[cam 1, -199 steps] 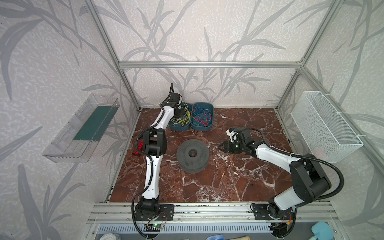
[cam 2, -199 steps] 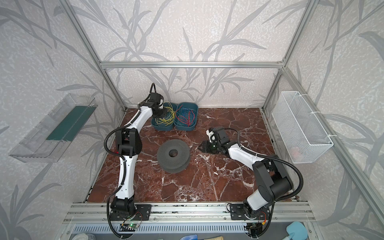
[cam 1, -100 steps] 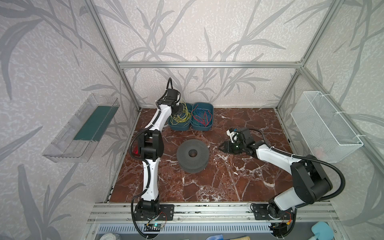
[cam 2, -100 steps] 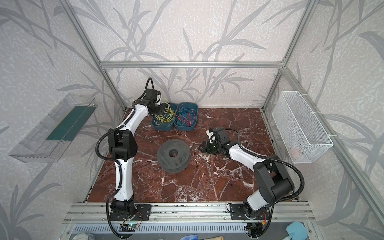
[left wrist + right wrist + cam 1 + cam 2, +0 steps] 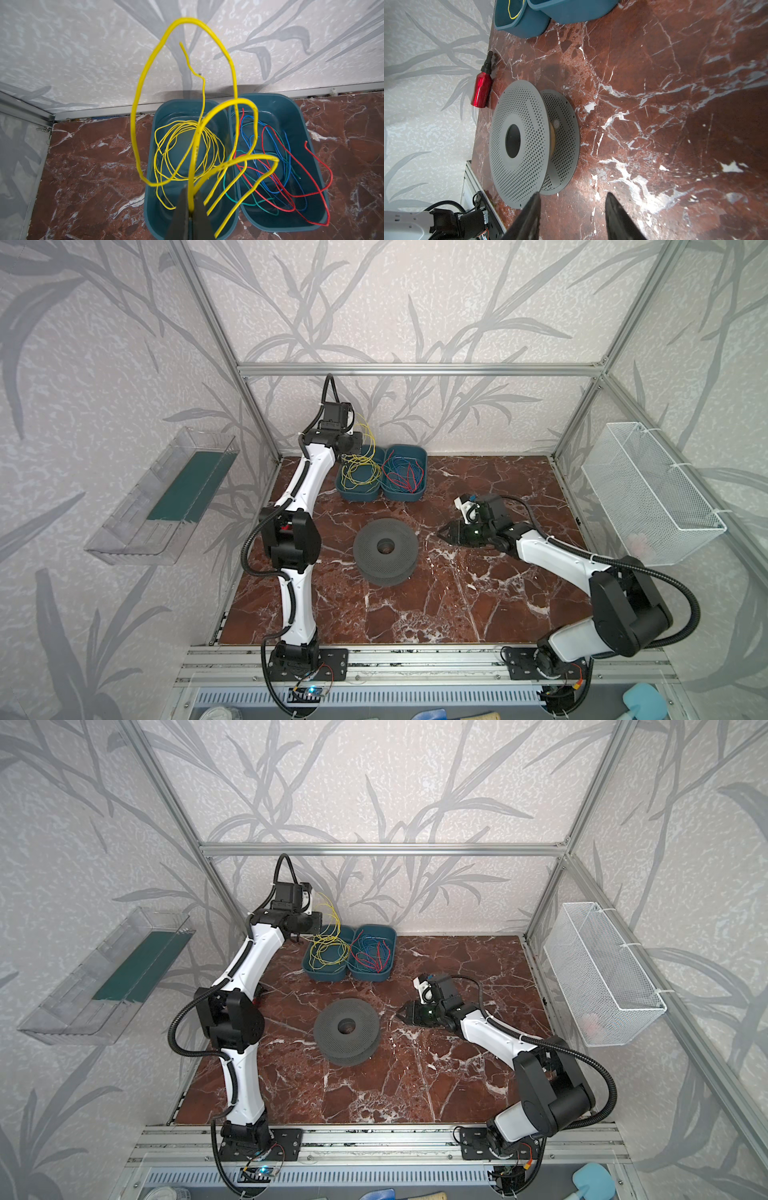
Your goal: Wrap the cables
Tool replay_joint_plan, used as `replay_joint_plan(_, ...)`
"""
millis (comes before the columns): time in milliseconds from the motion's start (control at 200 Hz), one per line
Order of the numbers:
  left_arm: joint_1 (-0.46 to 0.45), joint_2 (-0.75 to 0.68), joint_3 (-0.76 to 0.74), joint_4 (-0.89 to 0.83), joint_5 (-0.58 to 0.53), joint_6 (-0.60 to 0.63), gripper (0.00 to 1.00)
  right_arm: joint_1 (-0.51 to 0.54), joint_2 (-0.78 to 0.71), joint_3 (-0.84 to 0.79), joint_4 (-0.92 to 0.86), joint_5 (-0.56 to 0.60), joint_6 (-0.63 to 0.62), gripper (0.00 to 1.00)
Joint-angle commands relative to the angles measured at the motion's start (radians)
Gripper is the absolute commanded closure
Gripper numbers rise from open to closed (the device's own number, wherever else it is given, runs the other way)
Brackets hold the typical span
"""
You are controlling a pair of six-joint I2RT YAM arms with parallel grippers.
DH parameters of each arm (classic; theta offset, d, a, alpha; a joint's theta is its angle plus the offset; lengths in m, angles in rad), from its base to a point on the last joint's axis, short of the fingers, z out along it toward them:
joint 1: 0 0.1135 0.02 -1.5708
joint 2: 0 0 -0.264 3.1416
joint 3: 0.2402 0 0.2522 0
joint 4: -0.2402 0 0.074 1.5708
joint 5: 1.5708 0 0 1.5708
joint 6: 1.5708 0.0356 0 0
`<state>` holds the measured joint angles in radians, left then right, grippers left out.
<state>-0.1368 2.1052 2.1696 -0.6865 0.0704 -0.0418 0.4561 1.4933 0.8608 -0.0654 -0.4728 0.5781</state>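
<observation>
On my feed the red marble tabletop (image 5: 457, 605) fills the cell floor. A white wire-mesh basket (image 5: 648, 493) hangs on the right wall and a clear plastic tray (image 5: 166, 497) on the left wall, both well clear of the arms. Mid-tabletop lies a grey perforated spool (image 5: 399, 560), flat on one flange.

Against the back wall sit two teal bins side by side. The left bin (image 5: 357, 495) carries the yellow cables (image 5: 359, 472), and the right bin (image 5: 405, 495) carries red, blue and green wires (image 5: 286, 207). A red bottle (image 5: 481, 89) lies at the tabletop edge beyond the spool.

My left gripper (image 5: 190, 195) is pinched tight on one yellow strand above the left bin. Stiff loops stand up in front of it, and the rest stays coiled in the bin.

My right gripper (image 5: 572, 194) is partly open with nothing in it. It sits low over bare tabletop just beside the spool, well apart from the cables.
</observation>
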Motion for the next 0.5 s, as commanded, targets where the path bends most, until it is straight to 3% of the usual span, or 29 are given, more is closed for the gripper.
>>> replay_joint_plan(0, -0.006, -0.123, 0.000, -0.011, 0.046, -0.013, 1.00, -0.004, -0.044, 0.024, -0.022, -0.015, -0.010, 0.50)
replay_joint_plan(200, -0.006, -0.278, -0.130, 0.057, 0.153, -0.029, 1.00, -0.005, -0.085, 0.080, -0.066, -0.018, -0.026, 0.50)
replay_joint_plan(390, -0.006, -0.407, -0.296, 0.137, 0.421, 0.031, 1.00, -0.007, -0.147, 0.155, -0.123, 0.014, -0.058, 0.49)
replay_joint_plan(500, -0.017, -0.514, -0.475, 0.287, 0.520, 0.038, 1.00, -0.021, -0.202, 0.168, -0.111, 0.051, -0.057, 0.49)
